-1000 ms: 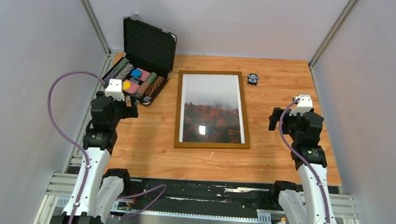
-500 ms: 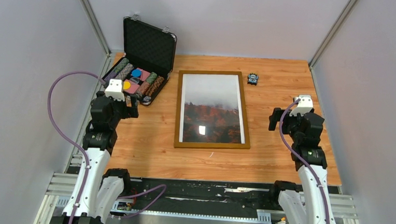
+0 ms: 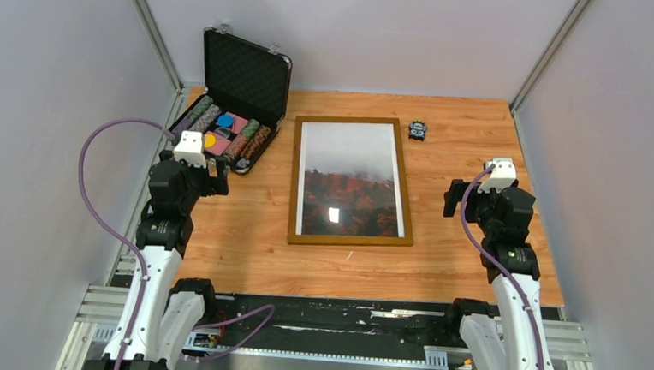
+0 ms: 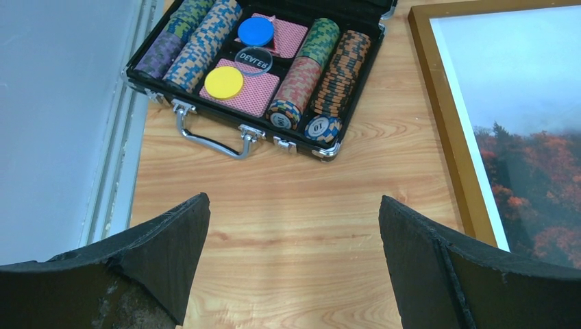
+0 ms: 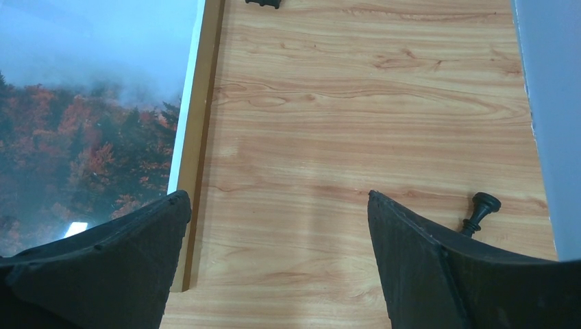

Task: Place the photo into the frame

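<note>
We judged the task finished: the photo [image 3: 351,180] sat within the frame [image 3: 350,240] mid-picture, while our left fingers [image 4: 164,267] and right fingers [image 5: 109,267] gaped wide, empty.

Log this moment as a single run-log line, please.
photo: inside frame | left hand: open, empty | right hand: open, empty

photo [image 5: 82,123] in frame [image 5: 203,103] at left, wooden table [image 5: 356,137], black peg [image 5: 481,209] right

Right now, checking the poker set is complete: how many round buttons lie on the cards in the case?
3: the blue button farthest back, the clear dealer button just in front of it, the yellow button nearest the front. More may hide beneath.
</note>
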`<state>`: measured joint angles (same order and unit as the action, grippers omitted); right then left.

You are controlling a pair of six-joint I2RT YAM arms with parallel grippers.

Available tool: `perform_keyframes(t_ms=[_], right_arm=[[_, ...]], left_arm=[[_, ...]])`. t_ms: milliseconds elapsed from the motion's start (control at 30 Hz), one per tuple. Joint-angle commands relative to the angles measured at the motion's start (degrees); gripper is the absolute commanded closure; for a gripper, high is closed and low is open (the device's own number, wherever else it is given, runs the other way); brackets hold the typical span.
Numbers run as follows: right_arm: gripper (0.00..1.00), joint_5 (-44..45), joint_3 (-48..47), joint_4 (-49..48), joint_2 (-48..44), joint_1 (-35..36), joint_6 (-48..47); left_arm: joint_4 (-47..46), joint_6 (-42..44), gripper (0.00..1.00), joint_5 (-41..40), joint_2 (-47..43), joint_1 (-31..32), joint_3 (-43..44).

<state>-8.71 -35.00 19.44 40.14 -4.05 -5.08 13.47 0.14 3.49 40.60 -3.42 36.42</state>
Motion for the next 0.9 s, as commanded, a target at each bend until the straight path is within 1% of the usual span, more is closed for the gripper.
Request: perform_keyframes(t_ms=[0, 867], right_arm=[[0.0, -0.79, 0.0, -2.23, -0.64, 0.1, -0.8], [0.0, -0.69, 0.02, -2.3, -1.37, 0.1, -0.59]], left_arm=[[-1.52, 1.09, 0.0, 0.97, -0.94, -0.45, 0.49], [-1.27, 1.25, 0.0, 1.69, -1.4, -0.45, 0.32]])
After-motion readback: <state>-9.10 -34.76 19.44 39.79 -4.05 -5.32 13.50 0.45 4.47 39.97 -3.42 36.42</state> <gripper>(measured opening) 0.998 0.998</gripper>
